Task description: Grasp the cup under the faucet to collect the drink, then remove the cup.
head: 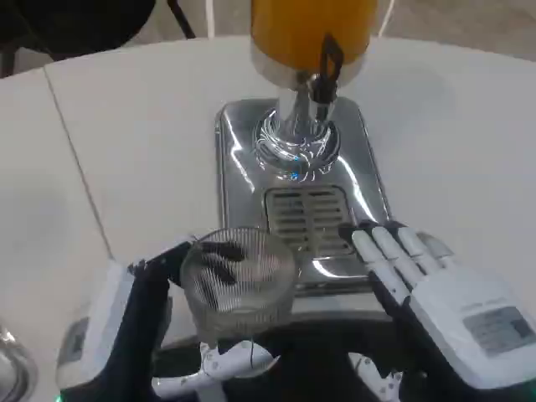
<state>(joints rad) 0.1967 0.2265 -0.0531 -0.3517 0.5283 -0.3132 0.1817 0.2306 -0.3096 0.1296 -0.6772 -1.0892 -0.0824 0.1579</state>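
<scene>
Left hand (138,322): raised above the near edge, wrapped round the cup; dark fingers show through the glass on its far side, thumb part under its base, so the cup is held.
Cup (239,285): clear ribbed glass, upright, looks empty; it is held above the near edge of the base, in front of the grille, nearer than the tap and not beneath it.
Right hand (435,297): just right of the cup, apart from it, back turned up; fingers (387,251) straight and close side by side, holding nothing, tips over the near right corner of the base; touching or hovering, cannot tell.
Base (239,159): shiny steel tray on the table, long side running away from the robot.
Grille (303,213): slotted drain plate in the middle of the base.
Tap (325,71): black lever on the dispenser's front, above the stem and beyond the grille.
Dispenser (310,29): orange tank on a chrome stem at the far end of the base.
Table (126,142): white, with a seam running near to far on the left.
</scene>
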